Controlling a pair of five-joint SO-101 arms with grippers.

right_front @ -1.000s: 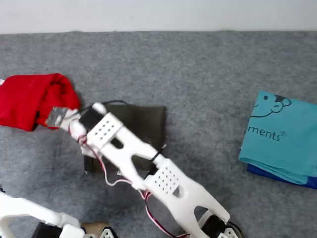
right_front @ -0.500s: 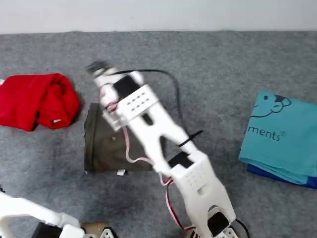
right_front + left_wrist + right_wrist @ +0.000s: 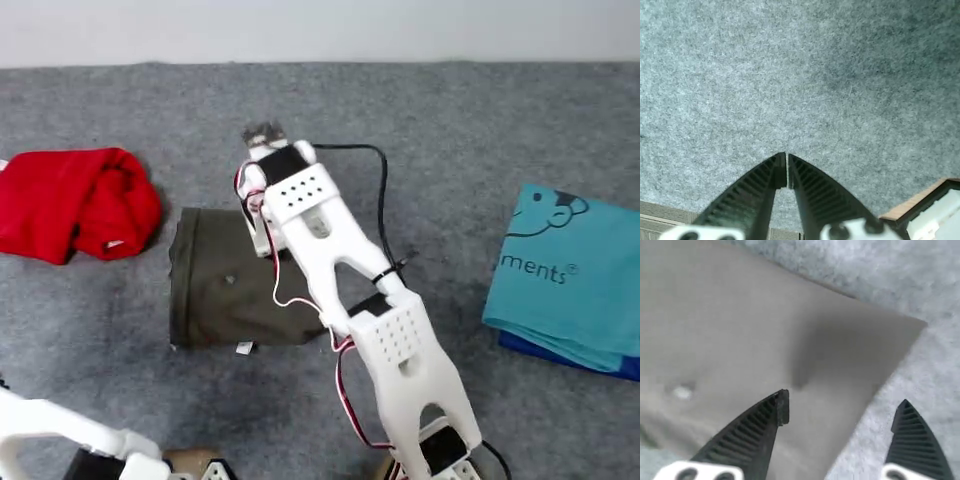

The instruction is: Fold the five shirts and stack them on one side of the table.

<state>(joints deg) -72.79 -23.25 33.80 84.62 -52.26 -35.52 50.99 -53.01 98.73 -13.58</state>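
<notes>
A folded olive shirt (image 3: 225,290) lies flat left of centre on the grey carpet. My right gripper (image 3: 262,135) hangs above its far right corner, open and empty; in the right wrist view the olive shirt (image 3: 765,340) spreads under the open gripper (image 3: 844,399). A crumpled red shirt (image 3: 75,200) sits at the far left. A folded teal shirt (image 3: 565,275) rests on a blue one (image 3: 600,360) at the right edge. My left gripper (image 3: 787,156) is shut over bare carpet; the left arm (image 3: 60,430) is at the lower left corner.
The grey carpet (image 3: 430,150) covers the table up to a pale wall at the back. The right arm's white links and cable stretch from the front edge across the olive shirt's right side. Open carpet lies between the olive shirt and the teal stack.
The right arm swung away from the red shirt, up and to the right, and now stands over the olive shirt's far right corner. The shirts have not moved.
</notes>
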